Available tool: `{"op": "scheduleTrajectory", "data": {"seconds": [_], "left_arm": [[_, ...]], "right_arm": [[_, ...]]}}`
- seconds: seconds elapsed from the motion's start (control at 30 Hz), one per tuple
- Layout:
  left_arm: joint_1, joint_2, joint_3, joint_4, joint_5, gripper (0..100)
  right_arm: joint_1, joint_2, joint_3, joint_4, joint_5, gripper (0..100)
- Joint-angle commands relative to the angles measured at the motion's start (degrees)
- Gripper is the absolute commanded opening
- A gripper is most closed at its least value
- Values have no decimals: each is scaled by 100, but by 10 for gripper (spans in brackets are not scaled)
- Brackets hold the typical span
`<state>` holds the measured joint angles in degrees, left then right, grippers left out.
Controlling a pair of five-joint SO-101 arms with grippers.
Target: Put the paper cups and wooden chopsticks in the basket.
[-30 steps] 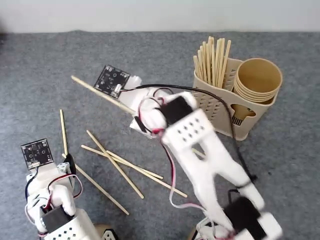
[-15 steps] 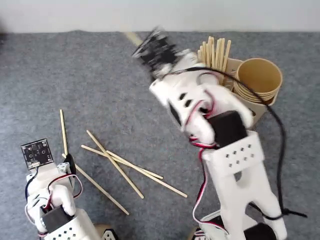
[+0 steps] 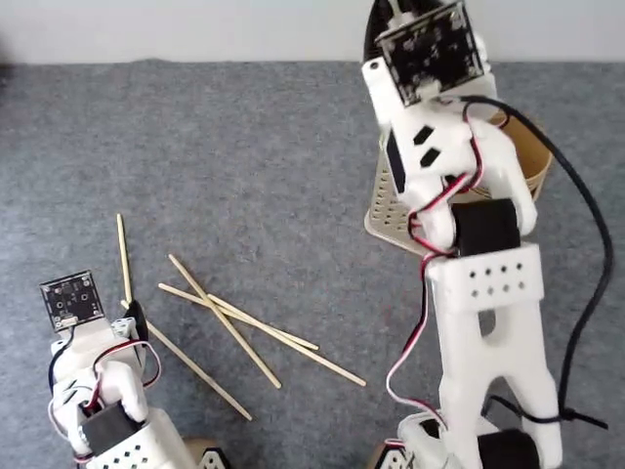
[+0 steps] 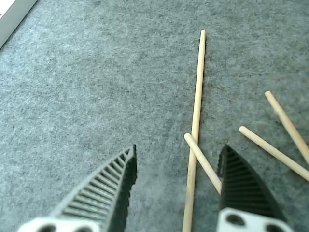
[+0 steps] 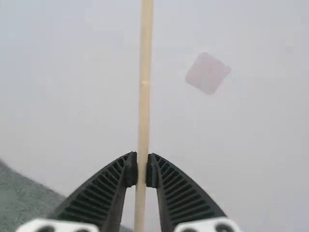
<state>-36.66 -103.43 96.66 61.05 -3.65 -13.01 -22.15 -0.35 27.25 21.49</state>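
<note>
right jaws clamp one wooden chopstick (image 5: 145,72) | left jaws gape above loose chopsticks (image 4: 195,96) | risk: stick pivots in pinch, misses basket (image 3: 384,210)

Left arm (image 3: 107,410): it sat low at the near left corner of the table, folded close to its base.
Left wrist: it pointed down at the table, with its camera board (image 3: 70,298) on top.
Left gripper (image 4: 179,150): its two dark fingers (image 4: 108,188) were spread wide apart, close over the table.
Right arm (image 3: 485,293): it was stretched out long, from the near edge to the far side of the table.
Right wrist: it was up high, tipped towards the far wall.
Right gripper (image 5: 141,166): it was pinched tight on a wooden chopstick (image 5: 144,87), which stuck straight out past the tips.
</note>
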Motion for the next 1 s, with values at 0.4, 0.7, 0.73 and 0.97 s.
{"op": "scheduleTrajectory", "data": {"seconds": [0.4,0.7,0.73,0.97], "left_arm": [[-18,-88,-22,-79,18,261],[-18,-88,-22,-79,18,261],[-18,-88,-22,-79,18,261],[-18,-88,-22,-79,18,261]], "right_arm": [[664,-110,1626,-127,-1512,9],[664,-1068,3253,-462,-1538,13],[673,-1112,3411,-585,-1538,13],[769,-1191,3895,-919,-1538,149]]}}
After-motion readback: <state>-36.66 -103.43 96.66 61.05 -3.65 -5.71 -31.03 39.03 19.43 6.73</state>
